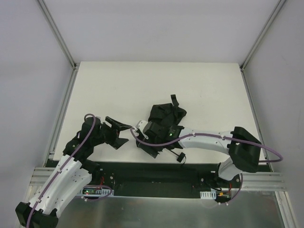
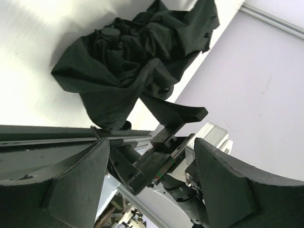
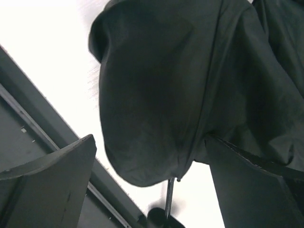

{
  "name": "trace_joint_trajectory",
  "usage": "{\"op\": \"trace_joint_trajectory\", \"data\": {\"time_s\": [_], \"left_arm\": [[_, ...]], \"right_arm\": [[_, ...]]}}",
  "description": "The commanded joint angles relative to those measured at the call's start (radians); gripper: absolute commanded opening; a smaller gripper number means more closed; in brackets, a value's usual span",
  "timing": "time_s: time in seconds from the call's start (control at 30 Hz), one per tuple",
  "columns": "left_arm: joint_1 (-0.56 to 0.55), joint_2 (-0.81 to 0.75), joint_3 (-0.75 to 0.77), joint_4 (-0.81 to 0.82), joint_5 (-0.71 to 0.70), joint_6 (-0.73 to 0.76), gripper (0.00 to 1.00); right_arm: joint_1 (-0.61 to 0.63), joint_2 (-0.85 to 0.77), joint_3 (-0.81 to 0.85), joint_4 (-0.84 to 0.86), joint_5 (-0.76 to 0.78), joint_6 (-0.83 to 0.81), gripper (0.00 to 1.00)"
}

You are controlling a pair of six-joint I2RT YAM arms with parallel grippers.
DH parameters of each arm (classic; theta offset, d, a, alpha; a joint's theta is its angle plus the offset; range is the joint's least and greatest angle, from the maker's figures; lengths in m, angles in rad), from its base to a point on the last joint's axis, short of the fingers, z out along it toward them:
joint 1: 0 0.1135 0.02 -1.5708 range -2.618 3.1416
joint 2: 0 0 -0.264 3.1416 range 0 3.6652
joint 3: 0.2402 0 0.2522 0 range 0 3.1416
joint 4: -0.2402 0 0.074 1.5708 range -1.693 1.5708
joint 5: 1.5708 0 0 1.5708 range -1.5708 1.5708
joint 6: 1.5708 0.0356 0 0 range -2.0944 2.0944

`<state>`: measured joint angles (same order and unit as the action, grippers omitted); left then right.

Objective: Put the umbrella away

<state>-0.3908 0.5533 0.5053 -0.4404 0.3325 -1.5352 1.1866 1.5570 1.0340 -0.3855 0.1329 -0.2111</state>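
**Right end effector** [image 3: 149,142]: released, jaws spread wide. A bulging fold of the umbrella [image 3: 156,95] sits between them. The right-hand finger [image 3: 251,185] looks to touch the cloth and the other stands apart, so nothing is gripped. Judged purpose: straddling the loose fabric in order to gather it.

**Shaft** [image 3: 169,195]: thin metal rod leaving the fold at 6 o'clock in the right wrist view. It ends at the small dark handle [image 3: 164,221].

**Umbrella, overall**: crumpled black heap with the canopy unrolled, lying on the bench [image 1: 142,80] near its middle. In the overhead view it is at 1 o'clock from the right end effector. Its strap is not clearly made out.

**Left end effector** [image 1: 128,133]: released and holding nothing. It is at 9 o'clock from the right one, close by, and points toward the heap. Judged purpose: waiting to pin or steady the cloth.

**Status**: putting away not yet done; fabric needs bundling.
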Motion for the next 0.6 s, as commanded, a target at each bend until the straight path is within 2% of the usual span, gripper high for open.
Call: {"op": "trace_joint_trajectory", "data": {"time_s": [0.0, 0.13, 0.37, 0.47, 0.57], "left_arm": [[0.01, 0.01, 0.013, -0.11, -0.02, -0.089, 0.7], [0.01, 0.033, 0.038, -0.153, -0.035, -0.091, 0.71], [0.01, 0.068, 0.055, -0.169, -0.036, -0.111, 0.74], [0.01, 0.077, 0.056, -0.176, -0.041, -0.117, 0.74], [0.009, 0.076, 0.065, -0.187, -0.075, -0.114, 0.72]], "right_arm": [[0.018, 0.06, 0.055, 0.076, 0.154, -0.04, 0.99], [0.025, 0.139, 0.072, 0.097, 0.184, -0.077, 1.0], [0.027, 0.264, 0.083, 0.123, 0.338, -0.112, 0.97], [0.021, 0.317, 0.083, 0.126, 0.358, -0.12, 0.85], [0.008, 0.365, 0.078, 0.122, 0.341, -0.129, 0.63]]}}
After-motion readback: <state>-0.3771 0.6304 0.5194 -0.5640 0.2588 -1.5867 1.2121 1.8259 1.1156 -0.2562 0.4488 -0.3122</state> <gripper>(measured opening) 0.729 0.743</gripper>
